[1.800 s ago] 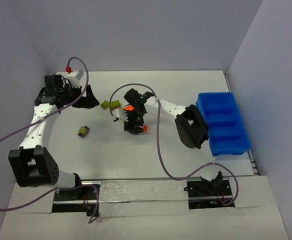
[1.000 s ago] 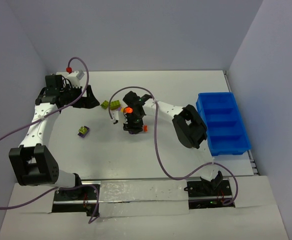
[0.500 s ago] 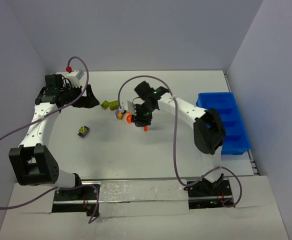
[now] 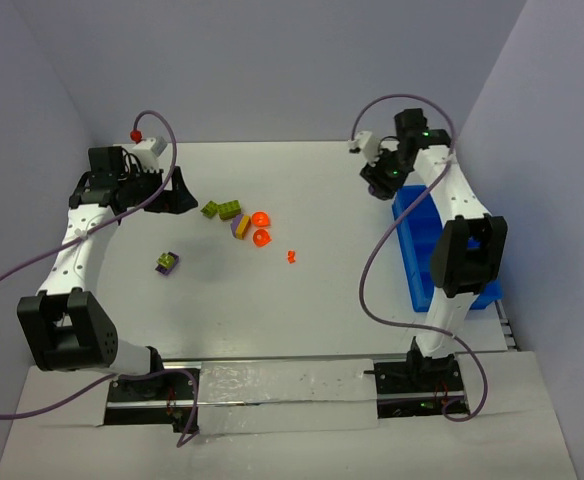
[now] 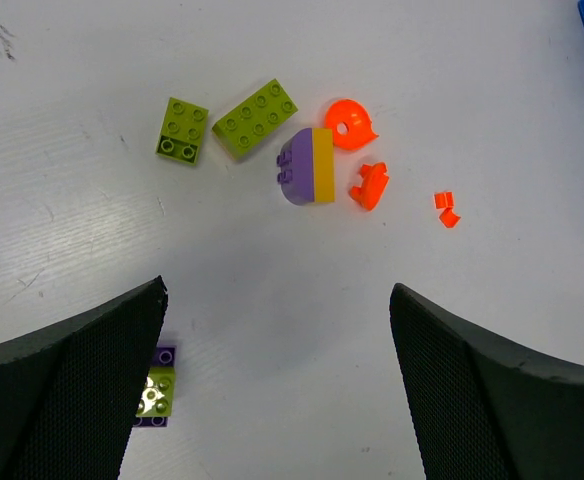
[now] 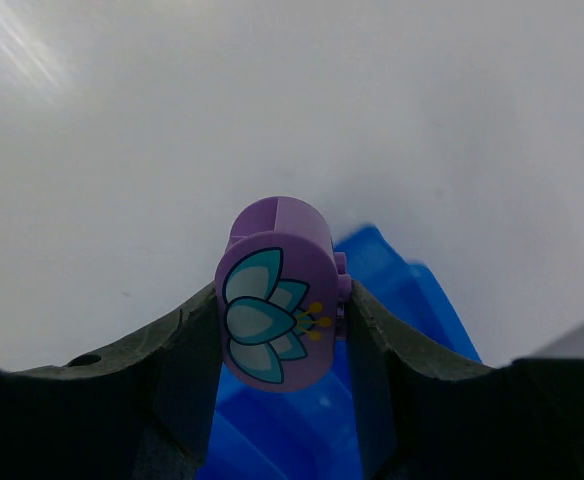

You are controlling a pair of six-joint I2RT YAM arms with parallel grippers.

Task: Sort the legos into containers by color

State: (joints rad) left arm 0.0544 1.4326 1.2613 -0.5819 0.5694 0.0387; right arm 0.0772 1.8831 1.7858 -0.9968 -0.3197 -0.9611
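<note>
My right gripper [image 4: 380, 178] is shut on a purple rounded lego [image 6: 277, 295] with a flower print, held just left of the far end of the blue tray [image 4: 417, 250]; the tray's blue compartments [image 6: 402, 300] show under the piece. On the table lie two lime-green bricks [image 5: 183, 131] [image 5: 255, 118], a purple-and-yellow piece [image 5: 307, 166], orange pieces [image 5: 348, 123] [image 5: 369, 186], a tiny orange bit [image 5: 446, 209] and a purple-and-green brick [image 5: 156, 392]. My left gripper [image 5: 277, 380] hangs open at the far left, above the table and short of the cluster.
Grey walls enclose the table on the left, back and right. A purple cable loops from each arm over the table. The right arm's links lie across the tray's middle in the top view.
The right arm has swung from the lego cluster at the table's middle to the far right, by the tray's far end, carrying the purple piece. The left arm has not moved.
</note>
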